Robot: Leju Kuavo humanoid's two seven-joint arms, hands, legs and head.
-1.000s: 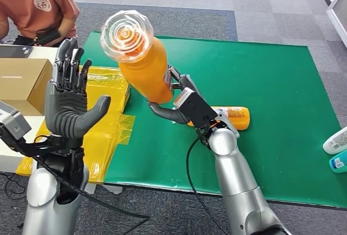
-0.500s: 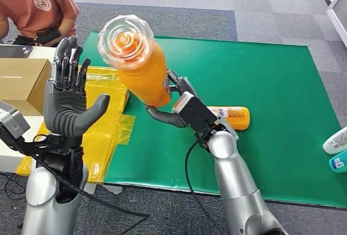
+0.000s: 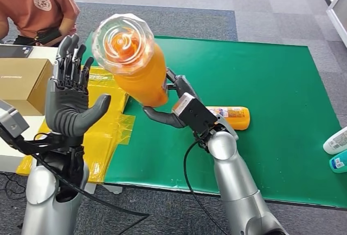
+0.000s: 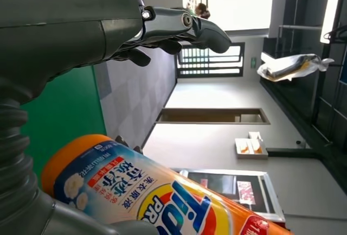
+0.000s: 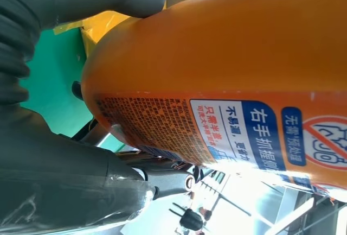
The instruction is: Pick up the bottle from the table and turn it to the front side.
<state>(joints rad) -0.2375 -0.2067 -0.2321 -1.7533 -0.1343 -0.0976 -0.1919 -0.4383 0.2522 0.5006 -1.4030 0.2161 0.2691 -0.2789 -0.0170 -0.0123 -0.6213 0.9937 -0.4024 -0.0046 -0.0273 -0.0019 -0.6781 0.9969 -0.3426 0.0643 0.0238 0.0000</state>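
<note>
**Bottle held aloft for turning**

Arms are coming in from below, and the nearer business is on the left: the left robot hand (image 3: pixel 71 102) is standing upright beside the yellow sheet (image 3: pixel 107 115), palm facing inward, fingers apart and holding nothing. It looks placed there to receive or steady the bottle, though that is a judgement.

The right robot hand (image 3: pixel 180 105) is clamping the orange bottle (image 3: pixel 139 67) by its lower body, thumb under and fingers over, lifting it clear of the green surface (image 3: pixel 265 110). The bottle is tilting with its clear cap (image 3: pixel 122 44) toward the camera, between the two hands and near the left one without touching it. In the right wrist view the fine-print label (image 5: pixel 229 132) is facing that palm; in the left wrist view the brand label (image 4: pixel 172 208) is facing the left hand. So the turn seems under way, not finished.

Farther off, a second orange bottle (image 3: pixel 231 116) is lying on the surface behind the right wrist. A cardboard box (image 3: pixel 22 80) is sitting at left, with a seated person (image 3: pixel 34 4) beyond.
</note>
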